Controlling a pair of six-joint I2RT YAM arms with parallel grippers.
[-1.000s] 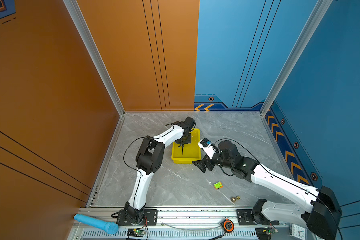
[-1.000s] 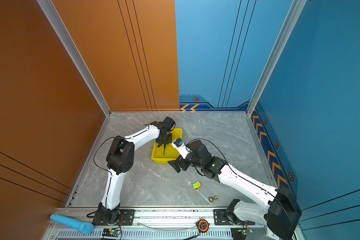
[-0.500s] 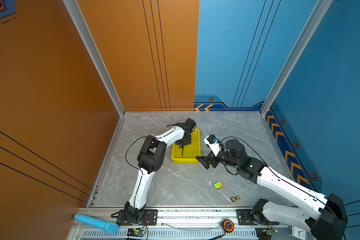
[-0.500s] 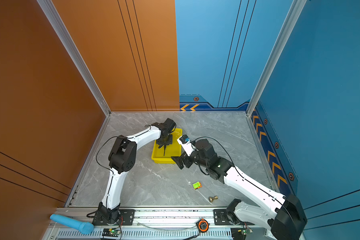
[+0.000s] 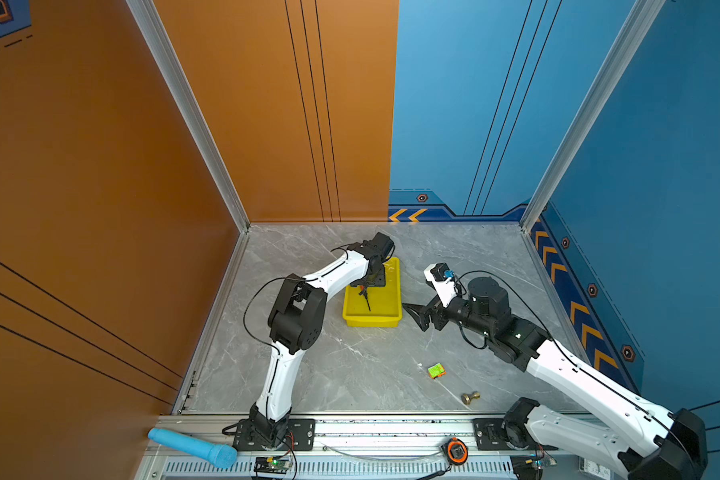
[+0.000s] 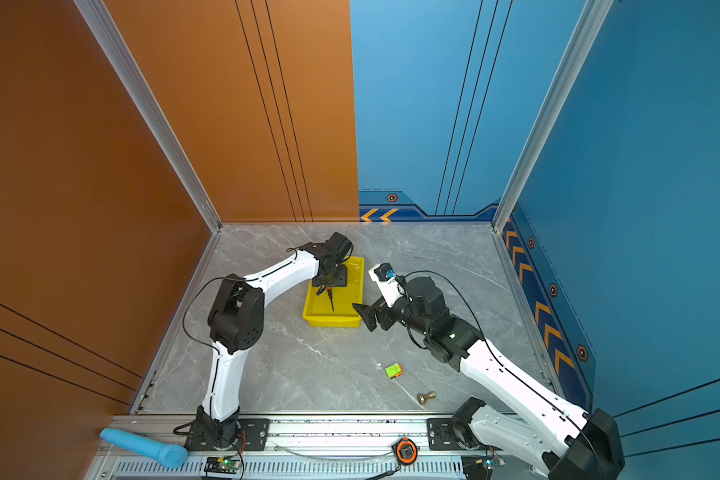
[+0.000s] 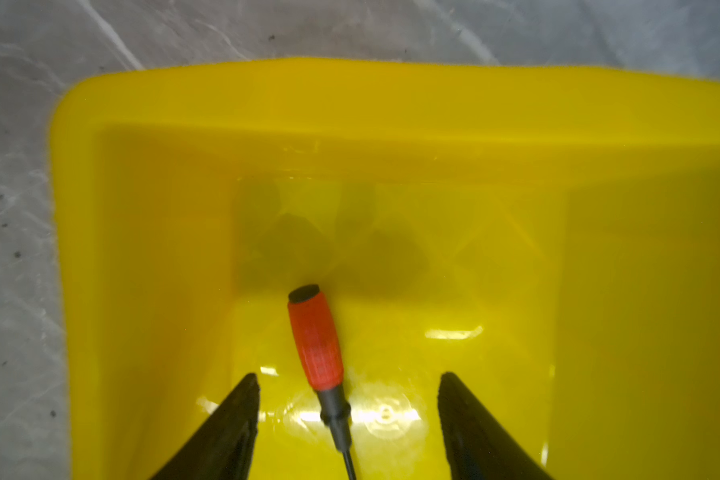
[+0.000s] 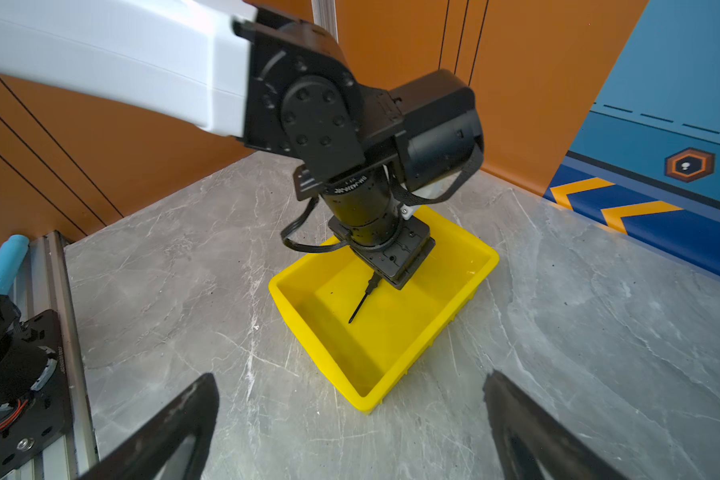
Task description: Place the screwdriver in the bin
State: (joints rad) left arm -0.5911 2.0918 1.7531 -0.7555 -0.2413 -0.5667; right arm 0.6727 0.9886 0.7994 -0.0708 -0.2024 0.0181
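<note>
Down inside the bin (image 7: 267, 83): the screwdriver (image 7: 316, 338), red handle, black collar and thin shaft all within the yellow walls. Clear of both fingers (image 7: 233, 419) of the left gripper (image 7: 348, 376), jaws spread wide, a gap on either side of the handle. In both top views, long axis close to 12-to-6 o'clock, handle at the 12 end right under the gripper, tip toward 6, near the middle of the bin floor. From the right wrist view, shaft slanting tip-down; flat on the floor or not, cannot tell. Looks like the drop itself is done, going by that open grip. Next call, probably: lift the left gripper straight up, no sideways brush against the handle. Over at 3 o'clock of the bin, the right gripper (image 5: 416, 313), jaws apart too, empty, near the bin's corner but not touching. Further out on the worktop (image 5: 329, 374), around 5 o'clock, a small green block (image 5: 436, 370) and a brass knob (image 5: 470, 397), well apart from the bin.
</note>
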